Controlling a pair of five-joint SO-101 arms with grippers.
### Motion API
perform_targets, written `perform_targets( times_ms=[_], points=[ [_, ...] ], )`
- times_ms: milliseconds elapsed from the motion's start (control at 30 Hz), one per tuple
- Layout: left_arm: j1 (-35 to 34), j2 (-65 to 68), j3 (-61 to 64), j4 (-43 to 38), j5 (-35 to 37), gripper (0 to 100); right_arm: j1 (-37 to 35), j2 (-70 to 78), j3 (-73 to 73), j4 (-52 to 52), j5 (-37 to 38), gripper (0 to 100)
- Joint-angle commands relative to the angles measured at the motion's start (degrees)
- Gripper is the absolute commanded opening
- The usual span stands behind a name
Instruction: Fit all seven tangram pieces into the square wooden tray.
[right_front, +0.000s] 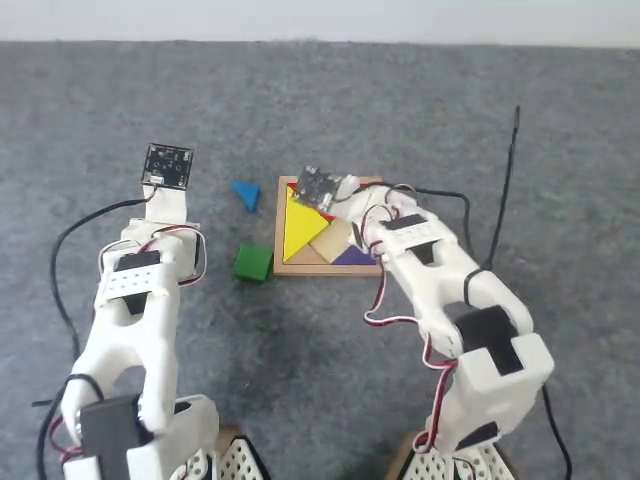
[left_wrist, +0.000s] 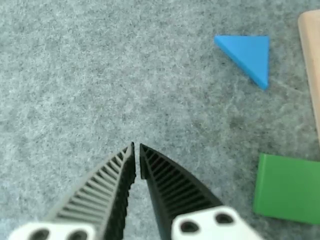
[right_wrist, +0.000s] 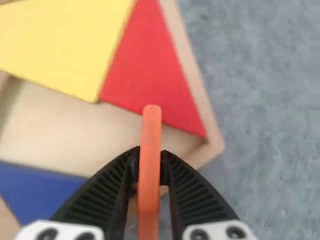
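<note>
The right gripper (right_wrist: 149, 154) is clamped on a thin orange piece (right_wrist: 151, 122), held on edge over the square wooden tray (right_front: 322, 270), near the tray corner filled by a large red triangle (right_wrist: 150, 70). A large yellow triangle (right_front: 297, 226) lies in the tray against the red one, with a dark blue piece (right_front: 353, 257) also inside. Just outside the tray, on grey carpet (right_front: 470, 130), sit a small blue triangle (right_front: 246, 193) and a green square block (right_front: 253, 264). The left gripper (left_wrist: 136, 148), fingers pressed together on nothing, hangs over carpet farther from the tray than both.

My right end effector (right_wrist: 149, 152) blk & ribbed, orange piece (right_wrist: 151, 120), yellow triangle (right_wrist: 65, 45), red triangle (right_wrist: 150, 80), dk blue piece (right_wrist: 35, 190), tan wood tray (right_wrist: 60, 135), lt blue triangle (left_wrist: 246, 55), green square (left_wrist: 287, 187), grey flecked surface (left_wrist: 75, 75)
</note>
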Motion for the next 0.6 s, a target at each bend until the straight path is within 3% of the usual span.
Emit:
perform_targets(
  times_ms=[0,167,433,567],
  points=[
    [0.2,-0.3,-3.2,0.4,-0.4,1,0.9,-4.7,-1.6,-0.1,-2.9,0.7],
    [0.2,-0.3,-3.2,0.4,-0.4,1,0.4,-5.4,-2.8,0.1,-12.1,0.7],
    [0.2,-0.3,-3.2,0.4,-0.4,1,-0.3,-4.4,-18.2,17.5,-46.9,0.7],
    [0.2,-0.3,-3.2,0.4,-0.4,1,-1.7,-1.7,-21.5,19.9,-68.2,0.8]
  ],
)
